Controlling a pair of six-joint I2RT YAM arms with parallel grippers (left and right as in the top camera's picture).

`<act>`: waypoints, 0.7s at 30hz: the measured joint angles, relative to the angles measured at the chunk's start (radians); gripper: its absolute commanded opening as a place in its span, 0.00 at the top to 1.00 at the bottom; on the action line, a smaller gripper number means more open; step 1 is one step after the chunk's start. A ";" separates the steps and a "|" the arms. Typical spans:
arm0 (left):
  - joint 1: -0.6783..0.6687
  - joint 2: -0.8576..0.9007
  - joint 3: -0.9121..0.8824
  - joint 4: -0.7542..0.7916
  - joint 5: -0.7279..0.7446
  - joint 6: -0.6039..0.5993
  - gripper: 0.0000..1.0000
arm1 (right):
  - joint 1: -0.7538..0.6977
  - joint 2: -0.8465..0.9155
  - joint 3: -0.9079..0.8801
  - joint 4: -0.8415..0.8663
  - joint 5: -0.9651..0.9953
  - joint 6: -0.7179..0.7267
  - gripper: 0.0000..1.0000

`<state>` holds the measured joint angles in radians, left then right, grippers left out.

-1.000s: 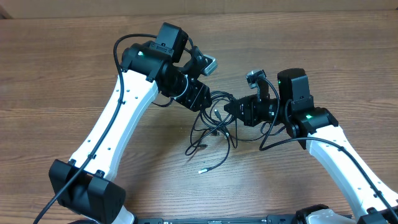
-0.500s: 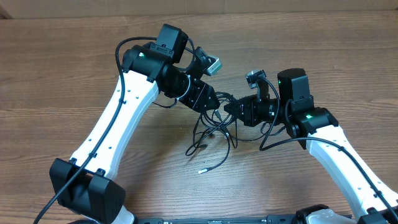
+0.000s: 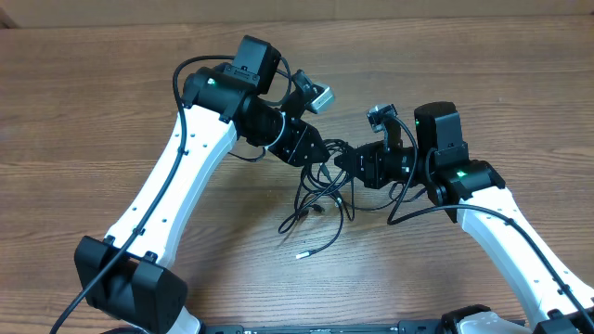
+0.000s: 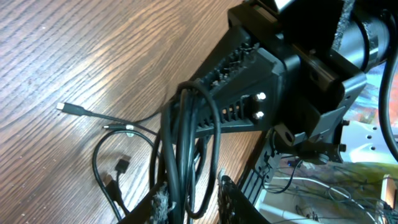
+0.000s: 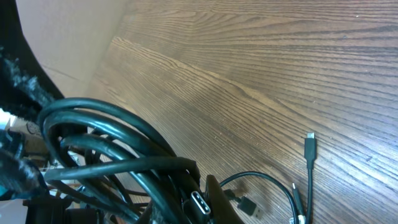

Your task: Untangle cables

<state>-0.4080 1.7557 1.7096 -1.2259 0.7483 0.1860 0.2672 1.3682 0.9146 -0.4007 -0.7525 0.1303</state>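
Note:
The cables [image 3: 316, 198] are thin black cords bunched between my two grippers, with loose loops hanging down to the table. My left gripper [image 3: 313, 150] is closing on several strands, which run up between its fingers in the left wrist view [image 4: 186, 149]. My right gripper [image 3: 344, 160] faces it, almost touching, and is shut on the same bunch. In the right wrist view the coiled cables [image 5: 106, 140] sit left of its fingers, with a USB-C plug [image 5: 199, 204] pinched between them. One silver-tipped plug end [image 3: 300, 253] lies apart on the wood.
The wooden table [image 3: 111, 111] lies under both arms. The right gripper's black body [image 4: 267, 81] fills the upper right of the left wrist view. Loose plug ends lie on the wood [image 4: 62, 107] [image 5: 310, 144].
My left gripper has moved slightly right, closer to the right gripper, with the cables in it. The hanging loops shifted a little. The right arm has not moved.

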 measured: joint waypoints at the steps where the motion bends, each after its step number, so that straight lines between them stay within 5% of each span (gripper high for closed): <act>1: -0.005 0.000 0.000 0.001 -0.001 0.000 0.66 | 0.000 0.000 0.000 0.000 0.000 0.000 0.96; 5: -0.032 0.000 0.000 0.001 -0.023 0.003 0.53 | 0.000 0.000 0.000 0.000 -0.001 0.000 0.96; 21: -0.037 0.000 0.006 0.047 -0.107 -0.064 0.52 | 0.000 0.000 0.000 0.002 0.000 0.000 0.96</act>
<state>-0.4454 1.7557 1.7157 -1.1793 0.6411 0.1219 0.2672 1.3685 0.9146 -0.3992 -0.7521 0.1307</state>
